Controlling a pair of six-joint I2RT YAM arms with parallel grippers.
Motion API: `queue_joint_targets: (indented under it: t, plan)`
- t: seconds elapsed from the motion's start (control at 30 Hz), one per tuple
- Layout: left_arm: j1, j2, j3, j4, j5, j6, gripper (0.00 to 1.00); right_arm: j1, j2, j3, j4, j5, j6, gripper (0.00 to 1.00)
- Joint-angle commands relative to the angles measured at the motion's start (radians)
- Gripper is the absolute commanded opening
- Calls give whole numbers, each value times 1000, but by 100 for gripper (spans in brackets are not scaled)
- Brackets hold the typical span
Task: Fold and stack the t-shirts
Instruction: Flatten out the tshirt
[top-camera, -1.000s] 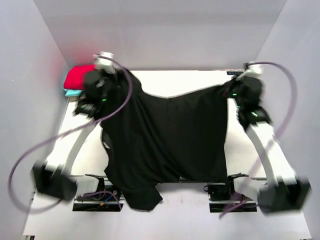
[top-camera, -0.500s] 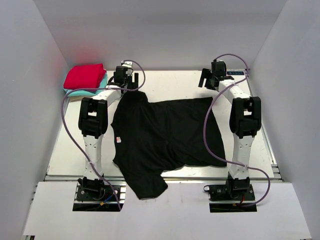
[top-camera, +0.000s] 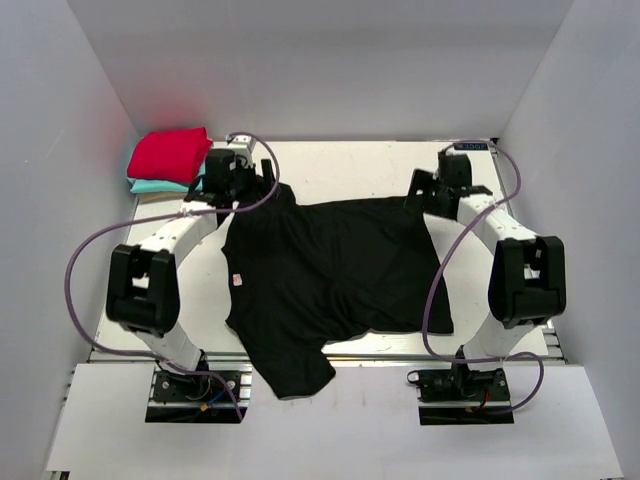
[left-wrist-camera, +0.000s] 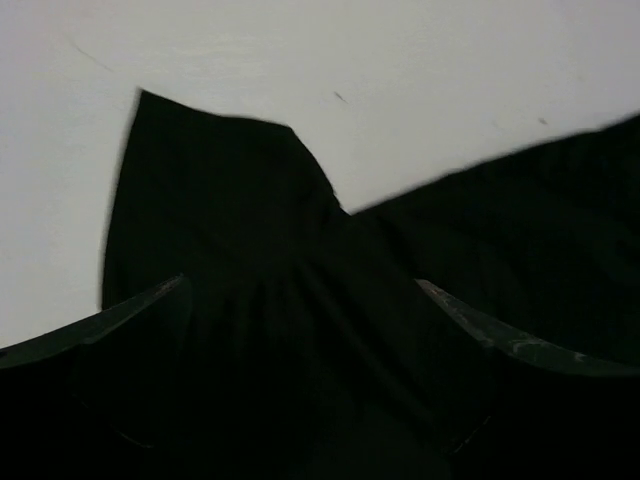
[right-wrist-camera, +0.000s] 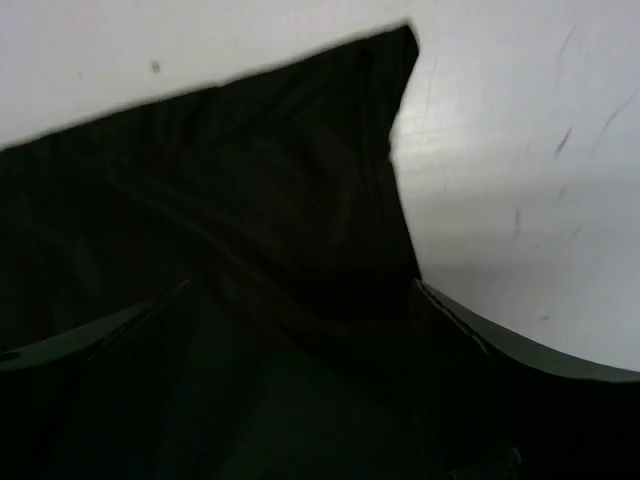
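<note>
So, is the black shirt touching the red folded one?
Apart: top view shows the left gripper and bare table between black shirt and red shirt.

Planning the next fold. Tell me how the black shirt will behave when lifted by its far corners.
Probably floppy: the black shirt lies flat with rumpled edges, so it should sag between grip points. Likely light: the cloth creases softly. Its near-left flap overhangs the table's near edge and may drag.
</note>
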Motion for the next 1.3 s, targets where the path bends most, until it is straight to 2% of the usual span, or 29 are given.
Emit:
queue_joint_targets:
  t: [0.0, 0.13, 0.27, 0.6, 0.7, 0.77, 0.8, 0.97, 1.1, 1.2, 1.27]
  plan:
    - [-14, -92, -129, 23, 172, -85, 100, 4, -79, -154, 23, -91, 38, 90]
    - [-14, -143, -267, 56, 188, -107, 100, 8, -106, -215, 35, -102, 18, 90]
    - [-14, -91, -267, 33, 122, -107, 100, 19, -58, -181, 23, -148, -3, 90]
    - [4, 168, -99, -21, 82, -87, 100, 36, 170, -6, -20, -122, 6, 90]
    - [4, 280, -3, -64, 42, -66, 100, 33, 265, 81, -32, -87, 14, 90]
    - [13, 394, 113, -128, -1, -47, 100, 25, 320, 151, -66, -18, 20, 90]
    - [13, 394, 142, -140, -1, -47, 100, 25, 340, 175, -80, -2, 21, 90]
    - [33, 595, 383, -211, -10, -27, 100, 11, 483, 384, -155, 79, 26, 90]
    - [44, 754, 601, -259, 31, -4, 100, -25, 584, 538, -187, 58, 20, 90]
    - [55, 846, 811, -285, 102, 46, 100, -44, 655, 706, -186, -36, -49, 90]
    - [55, 906, 955, -294, 186, 83, 100, -44, 666, 754, -181, -102, -112, 90]
